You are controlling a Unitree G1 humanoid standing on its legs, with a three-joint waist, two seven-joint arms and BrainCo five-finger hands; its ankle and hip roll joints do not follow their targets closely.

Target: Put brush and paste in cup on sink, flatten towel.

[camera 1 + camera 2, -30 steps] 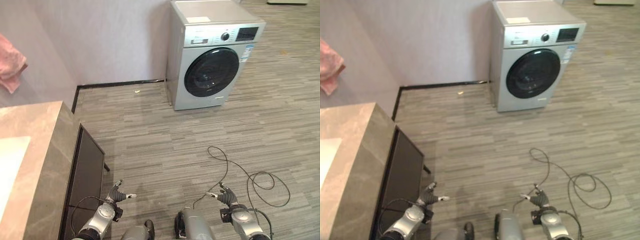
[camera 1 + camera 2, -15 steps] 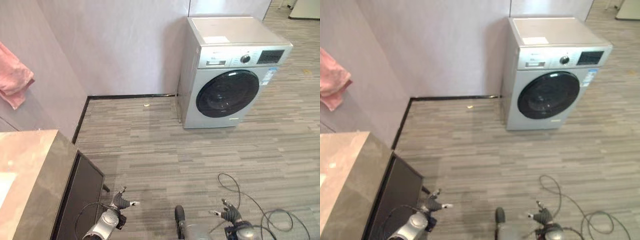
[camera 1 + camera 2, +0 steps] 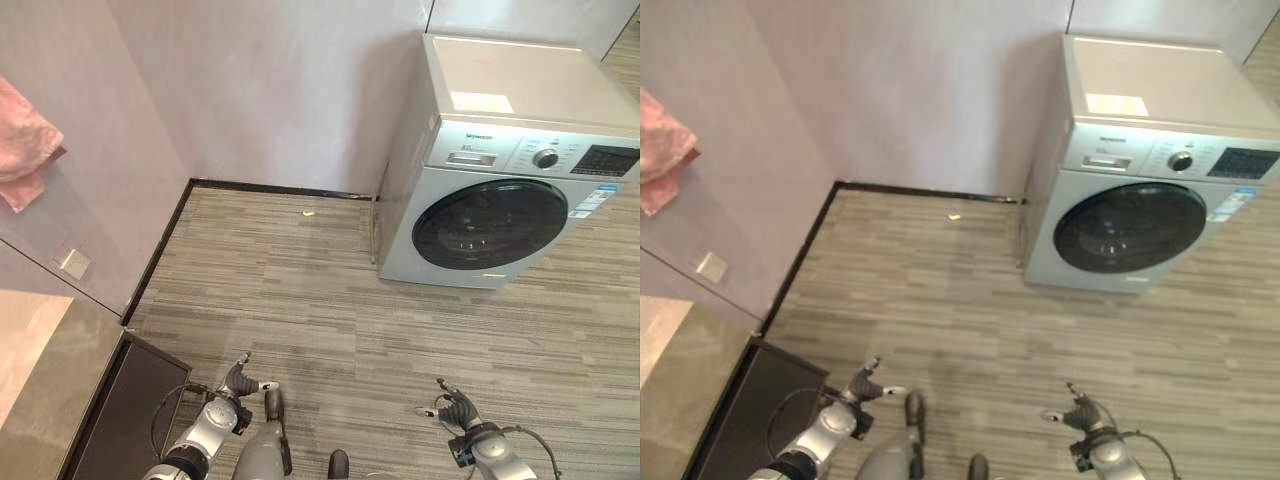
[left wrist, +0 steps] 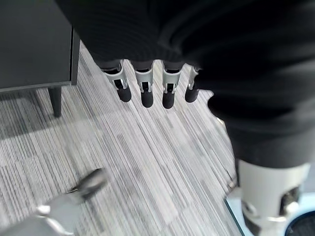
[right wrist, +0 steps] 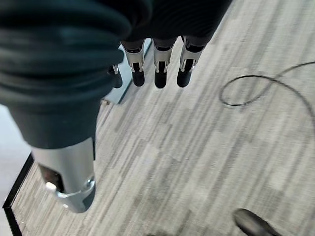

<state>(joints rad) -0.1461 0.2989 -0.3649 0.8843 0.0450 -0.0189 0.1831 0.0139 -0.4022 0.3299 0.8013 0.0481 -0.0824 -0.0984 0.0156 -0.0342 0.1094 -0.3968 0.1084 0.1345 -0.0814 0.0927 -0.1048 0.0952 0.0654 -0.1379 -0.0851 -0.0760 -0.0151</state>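
My left hand [image 3: 238,383] hangs low over the grey plank floor [image 3: 300,300], fingers [image 4: 142,91] straight and apart from the thumb, holding nothing. Right hand [image 3: 457,408] same: fingers [image 5: 158,73] straight, empty, above the floor. Dark cabinet [image 3: 120,410] with the stone counter [image 3: 40,370] sits just beside my left hand. Pink towel [image 3: 25,145] hangs bunched on the wall up left, well away from both hands. Washing machine [image 3: 510,170] stands against the far wall, right side. I can't see brush, paste or cup
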